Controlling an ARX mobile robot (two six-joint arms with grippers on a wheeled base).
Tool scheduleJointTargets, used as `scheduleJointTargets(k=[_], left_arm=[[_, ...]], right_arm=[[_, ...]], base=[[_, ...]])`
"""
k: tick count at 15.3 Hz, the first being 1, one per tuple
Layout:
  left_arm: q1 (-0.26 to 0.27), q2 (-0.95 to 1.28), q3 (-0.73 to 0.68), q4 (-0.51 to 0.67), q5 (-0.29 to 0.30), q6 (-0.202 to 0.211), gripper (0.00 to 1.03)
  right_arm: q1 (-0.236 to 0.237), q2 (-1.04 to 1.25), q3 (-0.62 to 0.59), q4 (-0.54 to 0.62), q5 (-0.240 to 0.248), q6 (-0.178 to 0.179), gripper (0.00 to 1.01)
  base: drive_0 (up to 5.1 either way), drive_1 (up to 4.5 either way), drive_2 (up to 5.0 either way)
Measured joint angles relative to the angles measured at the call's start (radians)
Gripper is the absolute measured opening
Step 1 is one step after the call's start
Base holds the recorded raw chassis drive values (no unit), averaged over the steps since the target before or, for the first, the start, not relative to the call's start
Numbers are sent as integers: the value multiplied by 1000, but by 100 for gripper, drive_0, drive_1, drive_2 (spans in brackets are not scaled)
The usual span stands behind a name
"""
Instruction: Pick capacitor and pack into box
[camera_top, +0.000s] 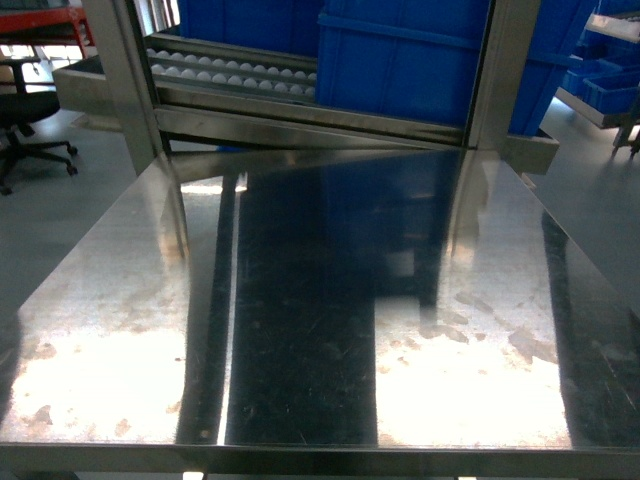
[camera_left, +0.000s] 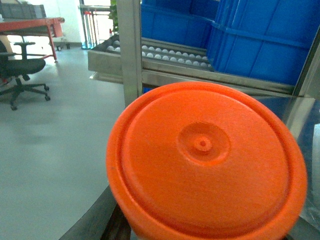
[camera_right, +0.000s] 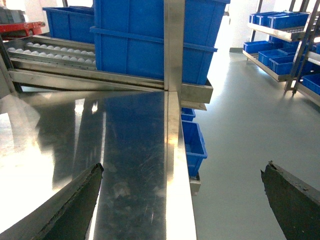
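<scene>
Capacitor (camera_left: 205, 160) (orange, filling left wrist view), blue crates (camera_top: 400, 60) behind.

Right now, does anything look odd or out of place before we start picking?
No: the orange capacitor held in my left gripper fills the left wrist view, blocking that camera's sight of the table. In the head view the tabletop shows only stains and glare, no capacitor or box. The right gripper is open.
</scene>
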Motion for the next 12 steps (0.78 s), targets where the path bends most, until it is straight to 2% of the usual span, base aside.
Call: scheduleJointTargets(k=[5,12], left_arm=[[0,-165,0,-155,0,0,45],[0,-301,0,-292,0,0,45]], right_arm=[[0,0,0,0,0,0,98],[0,0,0,0,0,0,98]], base=[[0,0,0],[0,0,0]])
